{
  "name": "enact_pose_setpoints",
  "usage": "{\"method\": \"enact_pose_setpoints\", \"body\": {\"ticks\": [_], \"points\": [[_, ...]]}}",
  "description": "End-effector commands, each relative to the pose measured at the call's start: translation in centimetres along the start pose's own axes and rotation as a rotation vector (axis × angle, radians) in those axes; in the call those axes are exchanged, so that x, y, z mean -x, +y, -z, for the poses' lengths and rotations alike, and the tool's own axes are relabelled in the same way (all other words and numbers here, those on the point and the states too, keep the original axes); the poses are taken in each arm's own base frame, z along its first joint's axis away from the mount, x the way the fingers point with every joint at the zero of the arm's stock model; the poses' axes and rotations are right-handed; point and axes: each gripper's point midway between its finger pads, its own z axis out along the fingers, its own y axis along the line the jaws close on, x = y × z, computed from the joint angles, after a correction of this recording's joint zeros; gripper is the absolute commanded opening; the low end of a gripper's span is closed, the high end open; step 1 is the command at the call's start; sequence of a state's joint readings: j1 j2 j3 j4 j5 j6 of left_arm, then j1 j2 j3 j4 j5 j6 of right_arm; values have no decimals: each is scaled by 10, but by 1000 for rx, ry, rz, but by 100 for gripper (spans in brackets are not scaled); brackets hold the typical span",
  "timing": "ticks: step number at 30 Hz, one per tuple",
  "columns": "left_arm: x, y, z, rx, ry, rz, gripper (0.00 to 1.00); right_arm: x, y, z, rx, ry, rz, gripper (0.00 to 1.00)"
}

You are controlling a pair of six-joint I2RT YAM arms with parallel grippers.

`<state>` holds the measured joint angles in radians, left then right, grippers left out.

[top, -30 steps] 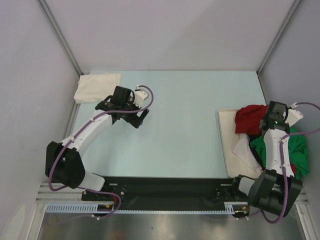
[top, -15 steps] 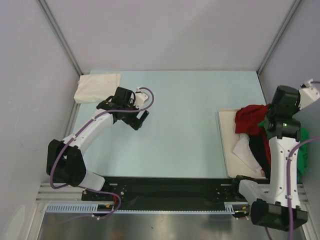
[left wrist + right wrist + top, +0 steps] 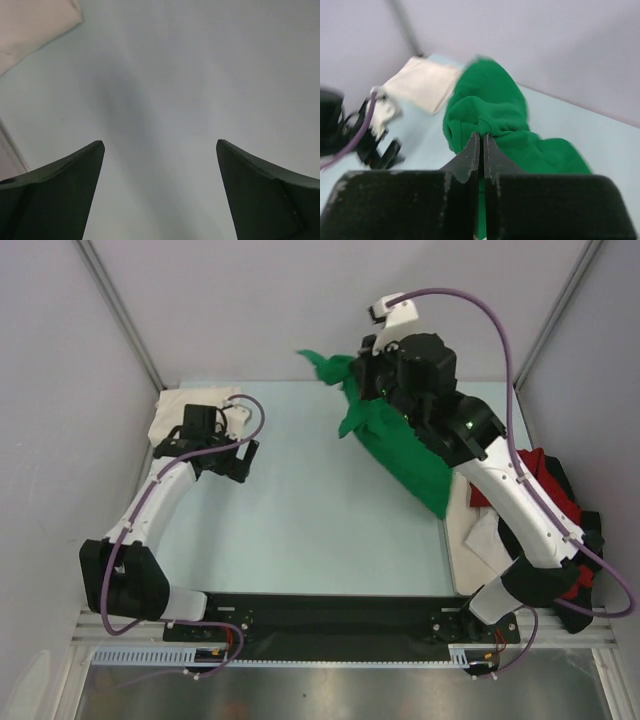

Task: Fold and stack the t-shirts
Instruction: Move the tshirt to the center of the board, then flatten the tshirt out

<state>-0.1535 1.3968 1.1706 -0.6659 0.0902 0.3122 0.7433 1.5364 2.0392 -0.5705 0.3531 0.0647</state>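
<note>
The right arm has swung up off the tray (image 3: 455,560) at the near right, leaving the red t-shirt (image 3: 540,475) heaped there, and the left gripper (image 3: 240,455), jaws wide, has drawn back leftward over the table (image 3: 320,530). Farther off, the right gripper (image 3: 481,139) pinches the green t-shirt (image 3: 400,455), dangling bunched above the far middle, with the folded cream t-shirt (image 3: 190,412) at the far left corner. So small a pinch on swinging cloth could slip, I'd say, or drop it crumpled.
</note>
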Motion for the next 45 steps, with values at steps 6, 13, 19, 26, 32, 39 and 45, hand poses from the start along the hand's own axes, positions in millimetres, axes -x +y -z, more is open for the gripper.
{"method": "enact_pose_setpoints", "body": {"ticks": [6, 13, 19, 26, 32, 39, 45], "points": [[14, 58, 51, 111, -123, 130, 100, -54, 41, 21, 336, 73, -50, 0], [-5, 58, 42, 81, -82, 119, 100, -211, -31, -16, 99, 384, -223, 2], [-11, 24, 24, -54, -61, 70, 98, -308, -204, 9, -601, 702, -287, 40], [-2, 1, -26, -27, 0, -56, 99, -292, -151, 26, -482, 570, -282, 60], [62, 35, -82, 56, -5, 83, 98, -333, -71, 39, -347, 633, -397, 61], [89, 10, -162, -58, 93, 135, 96, -387, -16, 32, -203, 736, -592, 61], [73, -19, -195, -116, 168, 125, 84, -413, -8, 17, -203, 781, -627, 60]]}}
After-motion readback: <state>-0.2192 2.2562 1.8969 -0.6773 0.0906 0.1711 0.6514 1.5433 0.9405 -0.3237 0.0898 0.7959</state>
